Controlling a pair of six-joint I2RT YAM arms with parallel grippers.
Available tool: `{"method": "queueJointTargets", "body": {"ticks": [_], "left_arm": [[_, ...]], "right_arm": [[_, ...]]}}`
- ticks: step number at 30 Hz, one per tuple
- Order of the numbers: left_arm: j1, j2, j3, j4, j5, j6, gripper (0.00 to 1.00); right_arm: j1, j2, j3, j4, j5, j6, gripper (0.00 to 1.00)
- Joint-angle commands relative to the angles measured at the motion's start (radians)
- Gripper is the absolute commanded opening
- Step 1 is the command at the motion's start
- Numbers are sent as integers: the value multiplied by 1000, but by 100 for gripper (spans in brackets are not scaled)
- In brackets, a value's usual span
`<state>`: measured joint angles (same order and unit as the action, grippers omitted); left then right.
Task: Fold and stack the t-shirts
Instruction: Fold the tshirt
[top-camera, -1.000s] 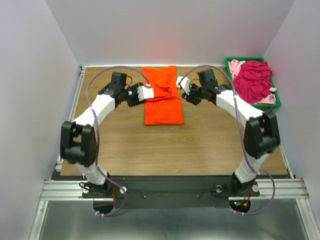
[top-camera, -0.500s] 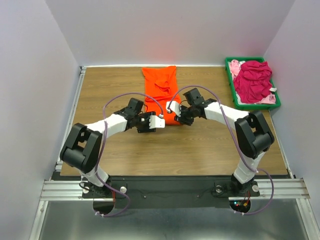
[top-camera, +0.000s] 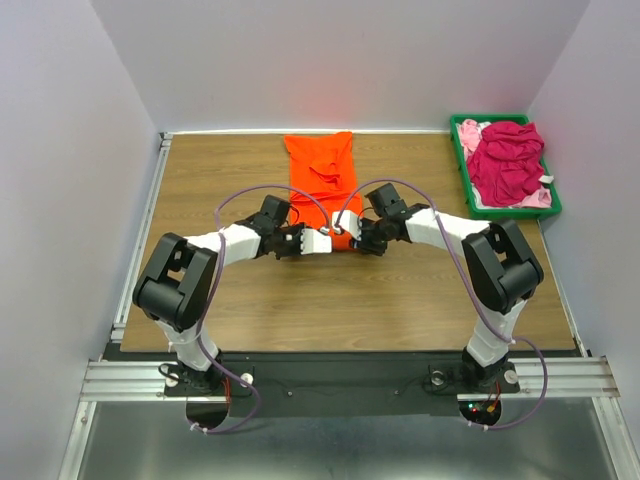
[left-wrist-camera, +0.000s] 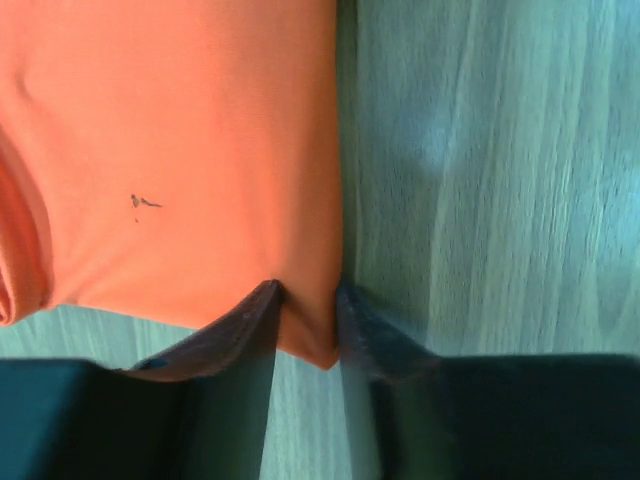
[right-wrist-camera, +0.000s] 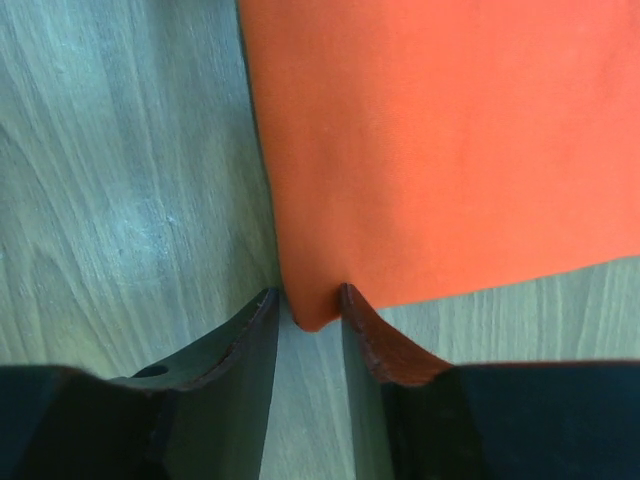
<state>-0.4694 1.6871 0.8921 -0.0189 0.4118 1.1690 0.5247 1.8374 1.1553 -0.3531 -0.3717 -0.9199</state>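
Clamped nearly closed mid-frame: left end effector (left-wrist-camera: 308, 300) and right end effector (right-wrist-camera: 308, 300), each pinching an orange t-shirt (top-camera: 320, 190) corner on the counter (top-camera: 400, 300).

1. It was a robotics lab cell; plain white panels (top-camera: 350, 60) closed the frame's top and sides.
2. Aluminium rails (top-camera: 340, 378) ran along the bottom, below a wooden desk (top-camera: 400, 300) and two cabled arms (top-camera: 440, 225).
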Motion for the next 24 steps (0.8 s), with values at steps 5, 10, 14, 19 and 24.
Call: {"method": "queueJointTargets", "body": {"ticks": [5,10,14,19,24], "left_arm": [[2,0,59,-44,31,0,12],[12,-38,116,-130,73,-6,0],[34,-85,191,-238,105,-20,0],[52,-138,277,-340,117,-6,0],[23,-231,204,-400,122,24,0]], "right_arm": [[9,39,-23,80,57,-39,14],[9,-12,-3,77,76,12,1],[8,-111,32,37,86,58,1],[6,-178,115,-69,79,90,0],[11,-254,116,-183,30,104,1]]}}
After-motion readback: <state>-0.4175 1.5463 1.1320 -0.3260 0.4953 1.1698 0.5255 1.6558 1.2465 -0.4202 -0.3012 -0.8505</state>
